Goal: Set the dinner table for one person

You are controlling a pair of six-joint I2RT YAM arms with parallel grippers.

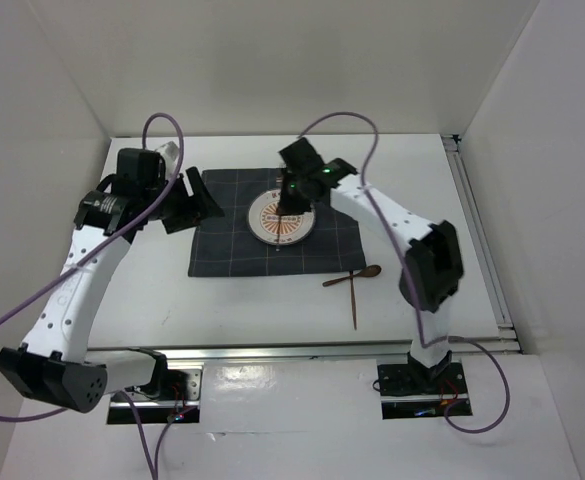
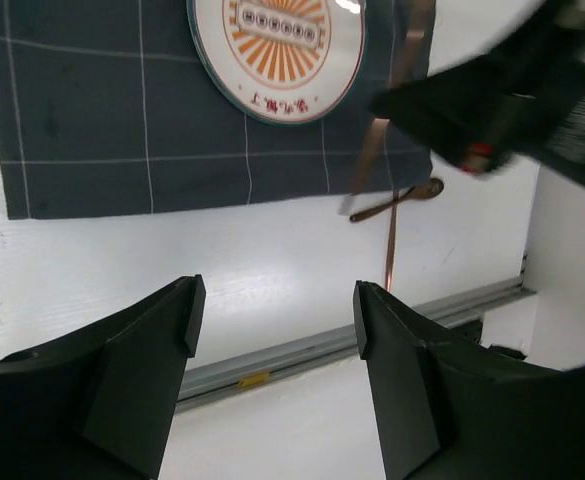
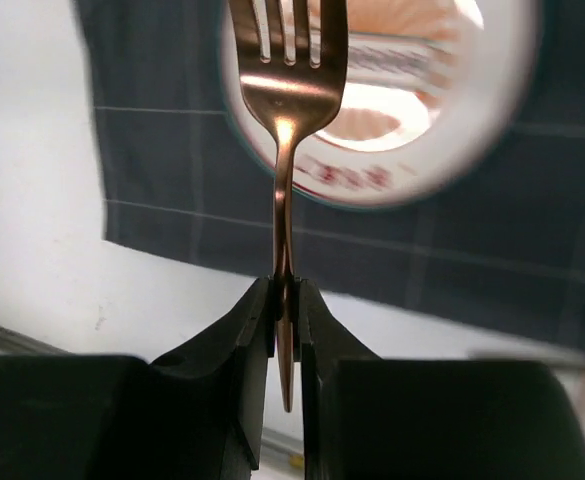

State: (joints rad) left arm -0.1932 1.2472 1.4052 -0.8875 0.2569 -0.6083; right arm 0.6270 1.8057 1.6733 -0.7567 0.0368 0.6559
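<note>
**Fork held over the plate**

Left to right: the left tool (image 2: 277,290) hangs released over the white desk (image 1: 272,310), which underlies the checked mat (image 1: 222,245). The right tool (image 3: 285,300) pinches a fork (image 3: 287,110) by its handle end above the plate (image 1: 272,228). So thin a grip may let the fork swivel and strike the plate.

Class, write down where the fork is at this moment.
In the right wrist view, the fork is pinched by its handle in the right gripper, its tines over the plate that sits on the dark checked mat.
</note>
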